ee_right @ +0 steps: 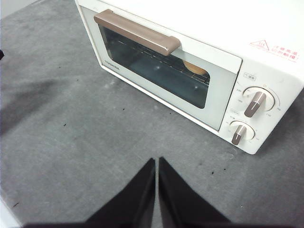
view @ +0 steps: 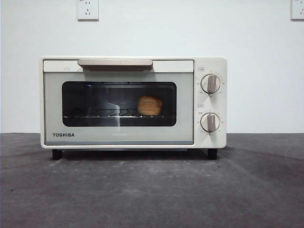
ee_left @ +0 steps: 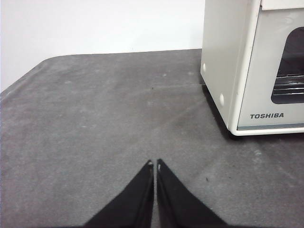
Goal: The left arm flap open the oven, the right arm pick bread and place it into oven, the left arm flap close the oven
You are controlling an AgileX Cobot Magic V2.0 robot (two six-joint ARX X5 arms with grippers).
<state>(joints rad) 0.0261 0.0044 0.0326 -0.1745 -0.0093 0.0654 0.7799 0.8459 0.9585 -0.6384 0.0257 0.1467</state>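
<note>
All three steps read as done. The oven (view: 133, 103) is seen with its door shut flush, handle (view: 115, 63) up at the top edge, and the bread (view: 150, 105) is visible through the glass, sitting on the wire rack (view: 102, 113) toward the knob side. The same is confirmed from the right wrist view: door closed, and a sliver of bread (ee_right: 194, 69) is caught behind the window near the knobs (ee_right: 256, 102). The left gripper (ee_left: 155, 164) is held clear over the bare table (ee_left: 95, 118), off the oven's plain side wall, jaws pressed together tip to tip, nothing between them. The right gripper (ee_right: 157, 161) is held above the table in front of the oven, apart from the door, jaws likewise clenched and empty. No arm is seen in the front view, so both appear retracted. By judgement, the close-door step is finished and nothing is left but parking. If a next move is called for, it is only a retreat to rest; no contact with the oven is needed. One check worth making: the door seam looks even across the top in the front view, so full latching is likely, though it cannot be confirmed from the pictures.
</note>
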